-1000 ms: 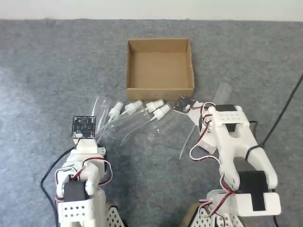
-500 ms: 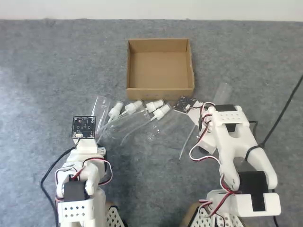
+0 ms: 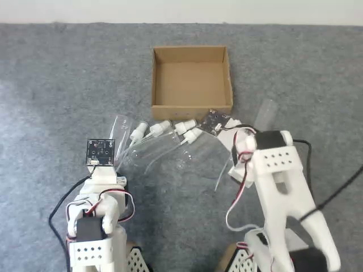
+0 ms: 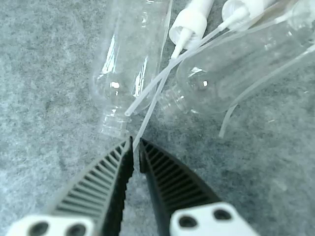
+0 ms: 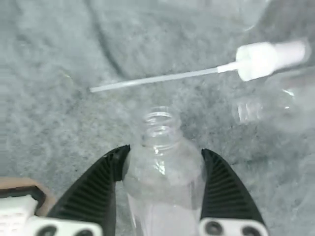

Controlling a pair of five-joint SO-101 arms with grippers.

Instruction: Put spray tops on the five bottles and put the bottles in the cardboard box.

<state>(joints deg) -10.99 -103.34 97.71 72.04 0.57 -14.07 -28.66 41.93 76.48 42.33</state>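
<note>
- In the high view, the cardboard box [image 3: 191,111] stands open at the far middle of the grey mat [image 3: 62,79]. Just near of its near wall we see four white spray tops [image 3: 160,127] in a row. Clear bottles [image 3: 152,148] fan out from them toward the arms.
- A lone bottle [image 3: 265,112] lies apart from the others, to the right of the box's near right corner.
- The right wrist view shows what the right arm [image 3: 278,170] covers from above. The right gripper [image 5: 165,151] is clamped on an uncapped bottle [image 5: 162,182], with one finger against each side. The open neck pokes out past the tips.
- Beyond that neck a loose spray top [image 5: 261,58] lies on the mat, well apart from the held bottle.
- The left wrist view shows the left gripper [image 4: 134,145] with its jaws drawn together, only a sliver between them. It sits just near of the neck of a lying bottle [image 4: 129,54].
- A thin dip tube [image 4: 147,110] runs down to those tips. We cannot tell whether it is pinched.
- Bare mat spreads wide to the left and right of the box. The tight spot is the strip between the spray tops and the box's near wall.
</note>
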